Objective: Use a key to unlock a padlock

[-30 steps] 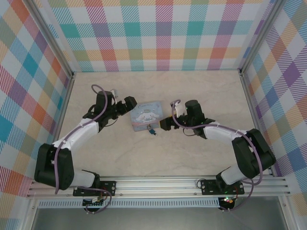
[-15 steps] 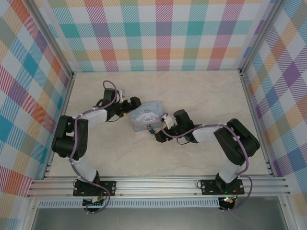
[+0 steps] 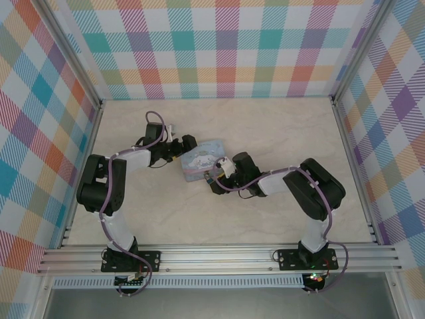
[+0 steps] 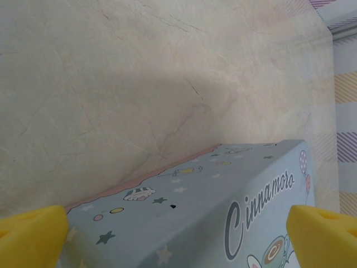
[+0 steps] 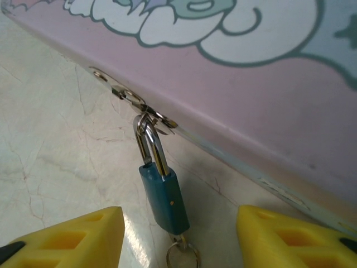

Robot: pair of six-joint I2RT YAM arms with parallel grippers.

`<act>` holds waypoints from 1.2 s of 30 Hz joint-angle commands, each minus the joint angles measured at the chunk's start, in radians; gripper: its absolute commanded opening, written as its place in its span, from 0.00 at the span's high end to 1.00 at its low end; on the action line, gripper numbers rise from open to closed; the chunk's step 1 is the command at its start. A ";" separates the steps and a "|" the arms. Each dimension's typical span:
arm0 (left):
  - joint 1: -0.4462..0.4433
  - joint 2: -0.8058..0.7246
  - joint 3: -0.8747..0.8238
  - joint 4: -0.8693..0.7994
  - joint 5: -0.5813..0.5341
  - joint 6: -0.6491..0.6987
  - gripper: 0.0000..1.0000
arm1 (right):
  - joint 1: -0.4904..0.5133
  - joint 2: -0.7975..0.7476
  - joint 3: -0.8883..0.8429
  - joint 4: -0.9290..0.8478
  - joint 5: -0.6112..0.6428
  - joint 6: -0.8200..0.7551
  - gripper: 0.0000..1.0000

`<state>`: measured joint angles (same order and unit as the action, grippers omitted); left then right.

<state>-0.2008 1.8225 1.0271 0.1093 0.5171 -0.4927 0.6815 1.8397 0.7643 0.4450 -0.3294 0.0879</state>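
1. Yellow-tipped left gripper (image 3: 186, 145), left of centre in the top view, is spread wide. Its fingertips (image 4: 30, 237) flank the pale blue tin (image 4: 223, 195) without clamping it, probably ready to brace it.
2. The tin sits mid-frame. Its pink edge carries the hasp (image 5: 146, 114).
3. The padlock (image 5: 164, 201) hangs from that hasp by its shackle and lies on the table (image 5: 44, 139). A small ring (image 5: 183, 258) sits at its lower end. The key cannot be made out.
4. The right gripper (image 5: 179, 234) is spread apart and empty, straddling the padlock, apparently lined up to work at that lower end.
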 commanded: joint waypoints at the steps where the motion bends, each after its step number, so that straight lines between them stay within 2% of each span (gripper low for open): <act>1: 0.006 0.011 -0.007 -0.001 0.018 0.019 0.00 | 0.013 0.028 0.019 0.061 -0.002 -0.019 0.49; 14: 0.005 -0.018 -0.096 0.048 -0.028 -0.016 0.00 | 0.013 0.057 0.006 0.147 -0.026 0.038 0.64; 21: 0.007 -0.026 -0.128 0.057 -0.057 -0.019 0.00 | 0.013 0.032 -0.014 0.114 0.027 0.007 0.78; 24: 0.006 -0.026 -0.130 0.050 -0.069 -0.020 0.00 | 0.013 0.006 -0.030 0.084 0.090 -0.024 0.80; 29: 0.006 -0.052 -0.155 0.050 -0.089 -0.024 0.00 | 0.029 -0.049 -0.050 0.027 0.262 -0.088 0.86; 36: 0.004 -0.156 -0.251 0.077 -0.102 -0.060 0.00 | 0.066 -0.073 -0.072 0.015 0.479 -0.112 0.89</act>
<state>-0.2005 1.7187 0.8234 0.2192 0.4530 -0.5388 0.7387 1.7905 0.7097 0.4839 0.0177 0.0086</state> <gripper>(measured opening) 0.999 0.130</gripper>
